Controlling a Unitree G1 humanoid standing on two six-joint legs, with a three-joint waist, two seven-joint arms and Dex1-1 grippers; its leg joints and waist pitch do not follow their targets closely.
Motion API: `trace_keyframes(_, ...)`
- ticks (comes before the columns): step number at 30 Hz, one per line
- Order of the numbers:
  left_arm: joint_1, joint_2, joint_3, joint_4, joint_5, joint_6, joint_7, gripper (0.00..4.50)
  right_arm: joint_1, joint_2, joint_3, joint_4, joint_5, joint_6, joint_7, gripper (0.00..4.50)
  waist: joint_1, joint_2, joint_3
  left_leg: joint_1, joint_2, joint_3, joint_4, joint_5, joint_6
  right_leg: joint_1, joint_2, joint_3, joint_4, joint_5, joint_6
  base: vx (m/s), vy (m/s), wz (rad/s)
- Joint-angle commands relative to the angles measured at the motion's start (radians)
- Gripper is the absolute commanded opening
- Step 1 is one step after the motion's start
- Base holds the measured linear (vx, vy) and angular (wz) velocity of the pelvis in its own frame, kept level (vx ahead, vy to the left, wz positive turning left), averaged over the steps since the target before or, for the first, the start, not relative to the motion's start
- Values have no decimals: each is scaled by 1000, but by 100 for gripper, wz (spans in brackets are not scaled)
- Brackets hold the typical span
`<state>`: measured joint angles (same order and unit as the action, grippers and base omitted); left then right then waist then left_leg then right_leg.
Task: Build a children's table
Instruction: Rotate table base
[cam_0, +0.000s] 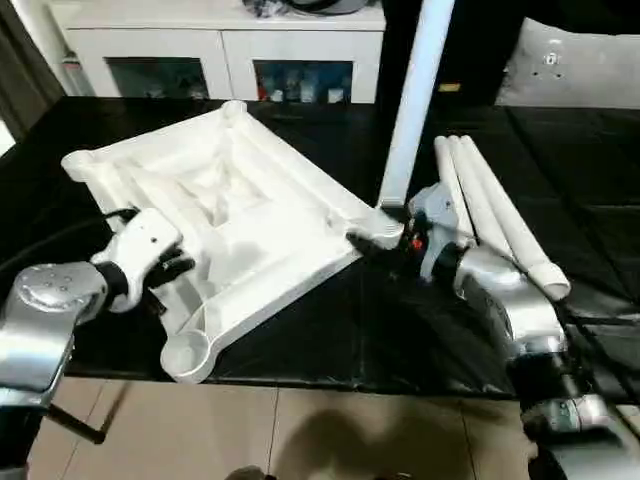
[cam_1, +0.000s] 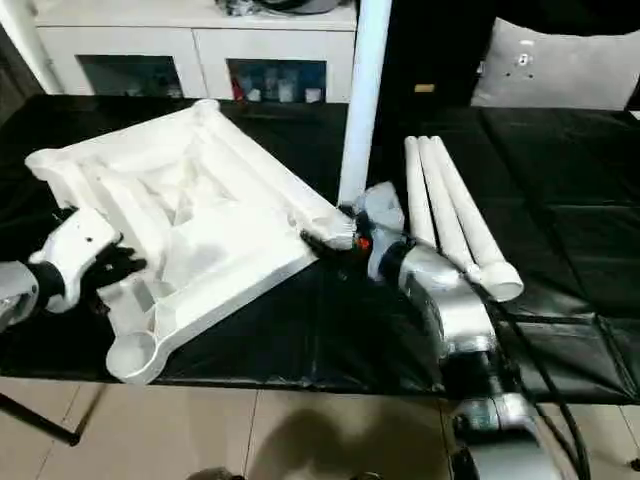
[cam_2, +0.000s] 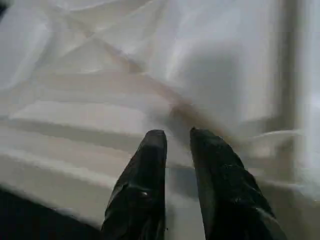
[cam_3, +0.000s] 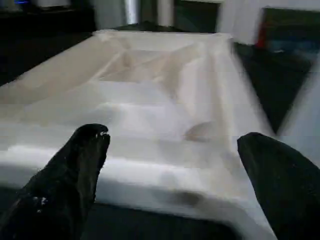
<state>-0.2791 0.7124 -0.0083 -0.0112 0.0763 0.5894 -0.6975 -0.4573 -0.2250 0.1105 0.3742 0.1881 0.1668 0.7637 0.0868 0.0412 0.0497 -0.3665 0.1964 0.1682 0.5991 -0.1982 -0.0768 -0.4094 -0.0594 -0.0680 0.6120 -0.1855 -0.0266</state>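
Observation:
The white table top lies upside down on the black surface, ribs facing up, with round sockets at its corners. One leg stands upright in the corner socket nearest my right arm. Three more legs lie side by side to the right. My left gripper sits at the top's near-left rim, its fingers closed to a narrow gap on the white plastic. My right gripper is wide open just in front of the corner with the upright leg, nothing between its fingers.
A white cabinet with glass doors stands behind the surface. A grey cushion rests at the back right. The black surface ends at a front edge close to me, with tiled floor below.

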Motion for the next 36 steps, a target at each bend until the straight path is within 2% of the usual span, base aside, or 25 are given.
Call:
trace_keyframes(1,-11,33,-31,41,58,-2,28,80,29,4,54,-38,-25,0,-1,450,1,3,-64,2,23,-10,-68,-115,51,58,-69,45,-63,-143,-179,0,0,0)
trace_keyframes(4,-11,37,-37,44,64,-4,29,70,33,4,60,-41,-30,1,-5,450,-1,4,-65,7,26,-10,-69,-138,37,53,-71,48,-66,-174,-185,0,0,0)
trace_keyframes(5,-13,44,-52,51,70,4,29,60,42,-2,75,-52,-39,32,-11,450,1,8,-61,8,27,-11,-71,-158,29,51,-69,48,-67,-192,-187,0,0,0)
trace_keyframes(8,-6,63,-91,61,87,27,7,44,68,-20,104,-99,-48,112,3,450,4,8,-61,11,27,-11,-73,-175,25,50,-69,49,-67,-202,-176,0,0,0)
trace_keyframes(9,-3,66,-101,62,90,27,-3,28,73,-18,105,-106,-52,114,3,450,4,18,-62,11,26,-12,-72,-175,22,49,-70,50,-66,-199,-175,0,0,0)
trace_keyframes(10,-2,64,-110,63,86,27,-17,28,80,-14,109,-110,-60,117,-7,450,3,15,-63,10,26,-11,-72,-174,20,50,-70,50,-68,-190,-176,0,0,0)
trace_keyframes(11,-1,62,-115,64,82,26,-27,8,83,-11,113,-113,-65,119,-14,450,3,11,-65,10,26,-12,-71,-166,17,52,-70,49,-65,-170,-183,0,0,0)
trace_keyframes(15,30,80,-185,-3,31,3,-171,3,62,19,144,-38,-129,121,-93,450,1,11,-64,8,26,-13,-73,-168,5,51,-73,50,-63,-167,-200,0,0,0)
trace_keyframes(16,40,91,-211,-22,17,-20,-213,3,53,25,153,-23,-140,135,-110,450,1,6,-64,6,26,-14,-74,-160,6,53,-76,51,-61,-163,-206,0,0,0)
trace_keyframes(18,47,96,-240,-42,-3,-42,-257,3,36,35,160,6,-152,142,-134,450,-1,8,-63,11,28,-11,-74,-174,4,49,-73,52,-62,-166,-206,0,0,0)
trace_keyframes(19,49,94,-249,-49,-10,-46,-273,3,28,42,161,20,-161,140,-144,450,-2,9,-62,9,26,-11,-75,-178,2,50,-73,51,-63,-170,-205,0,0,0)
trace_keyframes(22,51,73,-289,-83,-64,-40,-355,3,-24,83,142,114,-174,123,-211,450,-3,10,-63,12,26,-10,-74,-178,-7,49,-74,52,-61,-170,-208,0,0,0)
trace_keyframes(25,40,47,-329,-95,-81,-38,-400,3,-73,117,116,203,-178,88,-272,450,-11,11,-63,9,25,-11,-75,-173,-24,54,-73,52,-57,-140,-214,0,0,0)
trace_keyframes(29,5,-29,-361,-77,-108,-57,-419,3,-125,142,93,278,-186,53,-337,450,-21,10,-65,9,21,-8,-70,-157,-16,59,-74,52,-58,-129,-219,0,0,0)
trace_keyframes(33,-67,-169,-373,-3,-114,-107,-349,3,-162,145,65,328,-186,37,-386,450,-26,3,-66,5,21,-6,-68,-142,-7,63,-73,52,-60,-127,-215,0,0,0)
trace_keyframes(35,-85,-193,-378,33,-92,-139,-318,3,-166,143,62,334,-189,33,-392,450,-26,1,-67,2,20,-6,-67,-130,-1,66,-72,51,-58,-116,-212,0,0,0)
trace_keyframes(36,-116,-236,-383,102,-55,-194,-260,3,-174,139,52,350,-194,21,-402,450,-27,0,-69,0,18,-6,-65,-117,6,68,-72,51,-58,-103,-210,0,0,0)
